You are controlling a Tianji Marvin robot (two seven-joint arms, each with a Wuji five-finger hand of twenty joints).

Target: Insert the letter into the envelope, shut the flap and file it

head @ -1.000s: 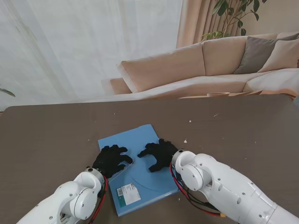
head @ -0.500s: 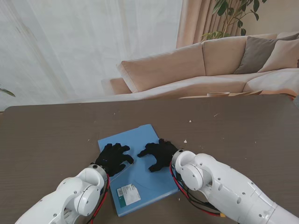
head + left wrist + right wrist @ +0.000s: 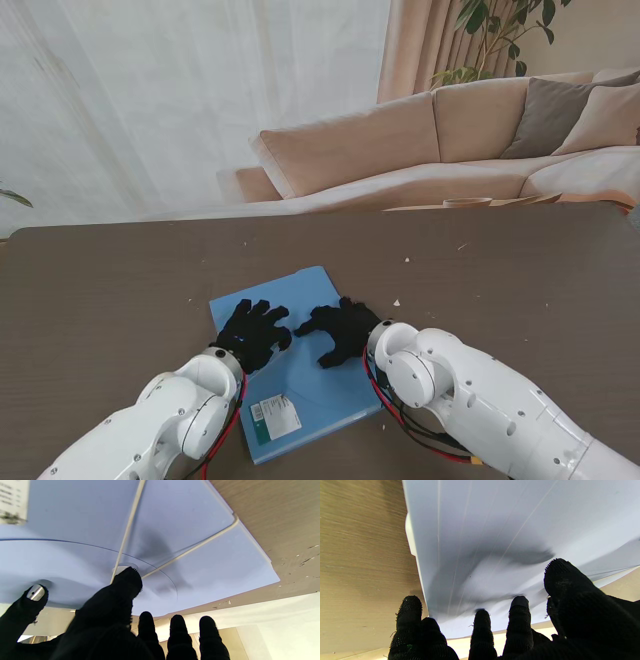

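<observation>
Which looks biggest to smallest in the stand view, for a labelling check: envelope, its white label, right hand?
1. envelope
2. right hand, though it is raised nearer the camera
3. label

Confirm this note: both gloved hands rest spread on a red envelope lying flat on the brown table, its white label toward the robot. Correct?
Not quite: the envelope is blue, not red, as the stand view shows. The rest holds: left hand and right hand spread on it, brown table, white label toward the robot.

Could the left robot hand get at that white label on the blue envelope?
Probably yes: the white label lies bare on the blue envelope, just nearer to me than the left robot hand, with nothing covering it.
</observation>
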